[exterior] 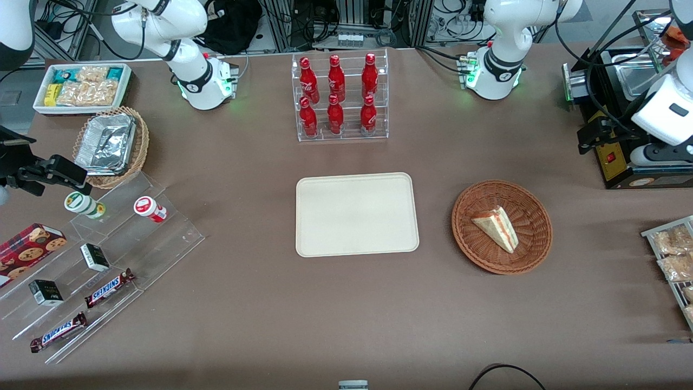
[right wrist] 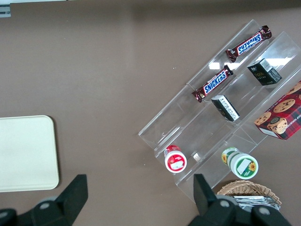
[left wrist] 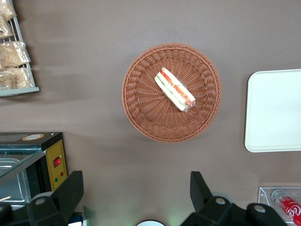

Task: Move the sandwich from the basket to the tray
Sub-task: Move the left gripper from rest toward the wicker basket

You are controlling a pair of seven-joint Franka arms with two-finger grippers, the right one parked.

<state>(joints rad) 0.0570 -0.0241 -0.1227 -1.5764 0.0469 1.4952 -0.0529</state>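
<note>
The brown table (exterior: 243, 303) carries the tray (exterior: 357, 214), the basket (exterior: 476, 244) and a bottle rack (exterior: 342, 97).

tray (left wrist: 275, 110) cut off by the wrist picture's edge, gripper (left wrist: 134, 188) fingers (left wrist: 70, 190) shown only partly, cola bottle (left wrist: 288, 205) cropped

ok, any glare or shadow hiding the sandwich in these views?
Front view: even light, sandwich sharp in the basket, soft shadow beside the tray. Left wrist view: sandwich clear, no glare; open tool hangs above the bare table, away from the basket.
</note>
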